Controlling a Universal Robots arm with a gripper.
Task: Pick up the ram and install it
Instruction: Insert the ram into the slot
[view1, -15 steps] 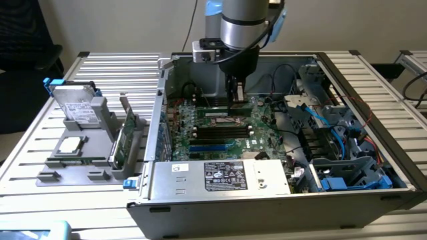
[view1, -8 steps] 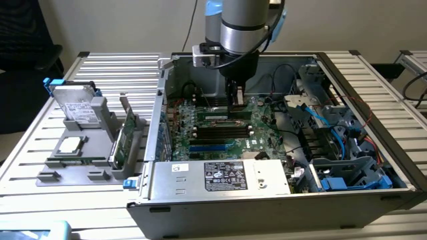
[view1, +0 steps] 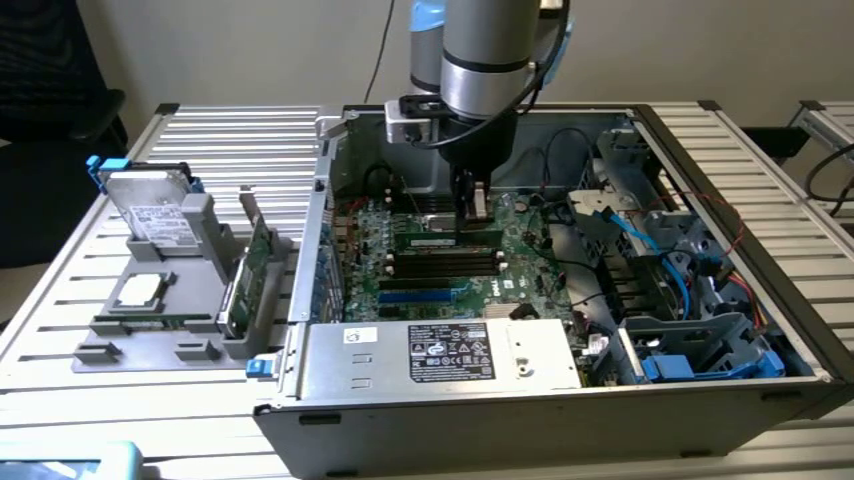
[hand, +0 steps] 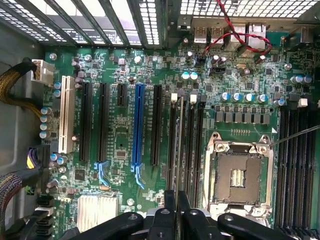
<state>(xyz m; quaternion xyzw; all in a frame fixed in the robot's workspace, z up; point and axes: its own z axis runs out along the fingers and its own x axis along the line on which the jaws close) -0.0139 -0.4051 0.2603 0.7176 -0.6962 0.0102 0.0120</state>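
Ram (view1: 447, 239) is down at the board, folks. That slim green stick with its white label lies lengthwise along the bank of black memory slots (view1: 441, 266), on the side away from the silver power supply (view1: 441, 352). The gripper (view1: 470, 222) stands straight over it. The vertical reach makes sense: a slot takes the stick edge-first, so the arm drops into the open computer case (view1: 534, 425) from above, wrist plumb and clear of the cables.

Switch to the wrist view and the ram (hand: 181, 145) shows edge-on, a thin pale line running along a slot of the green motherboard (hand: 120, 130). Its black neighbours flank it, and the bare processor socket (hand: 239, 177) sits just beside them. The two fingers (hand: 170, 205) are pinched close on either side of the stick's middle, gripping the thin faces so the connector edge points down into the slot. I call that a clenched grasp on the ram, though the contact sits so low in frame that pressing versus merely bracketing is a fine call. Whether the stick is fully seated, I can't say.

Well apart, on the exterior view's left, the grey holder (view1: 147, 335) keeps the tall expansion card (view1: 247, 285) and the square processor chip (view1: 140, 290) parked outside the case.
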